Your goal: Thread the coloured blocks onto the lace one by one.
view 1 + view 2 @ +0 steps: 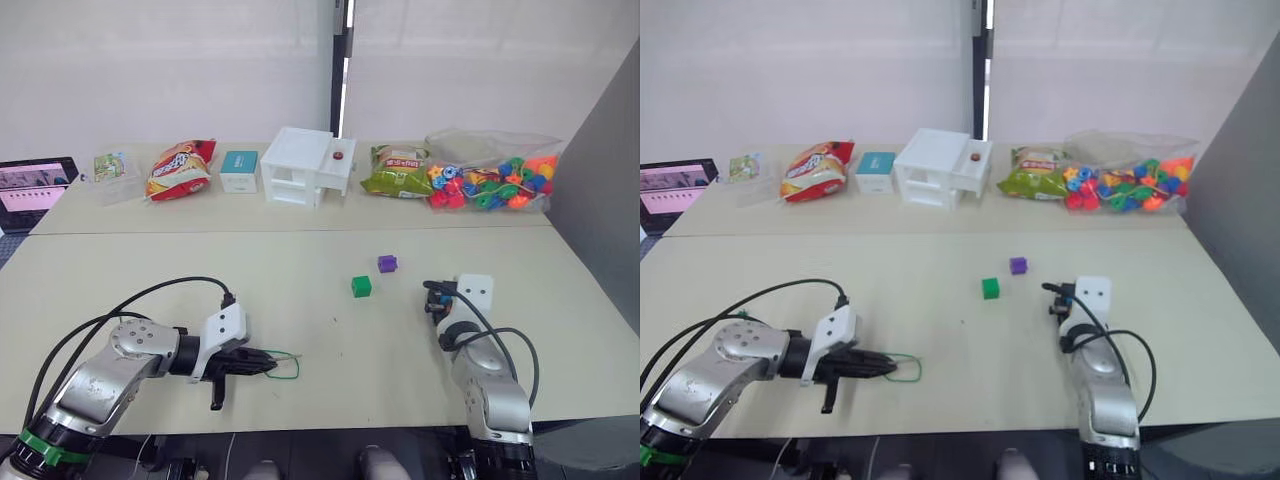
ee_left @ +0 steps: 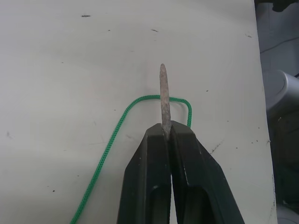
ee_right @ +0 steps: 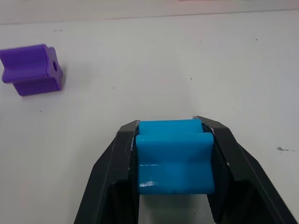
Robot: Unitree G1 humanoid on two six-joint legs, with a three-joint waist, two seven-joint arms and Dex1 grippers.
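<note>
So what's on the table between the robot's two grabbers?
The green block and the purple block, as the left eye view shows. The left gripper pinches the lace, the right gripper holds a blue block.

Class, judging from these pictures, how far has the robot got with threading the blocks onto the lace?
Nothing looks threaded yet. The left gripper pinches the lace by its stiff tip; the right gripper holds the blue block. The purple block and green block wait on the table.

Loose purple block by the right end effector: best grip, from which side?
Purple block: clamp the two flat faces beside the hole, coming from above. It lies alone on the table with its hole sideways, so that grip leaves the hole open. A judgement only.
</note>
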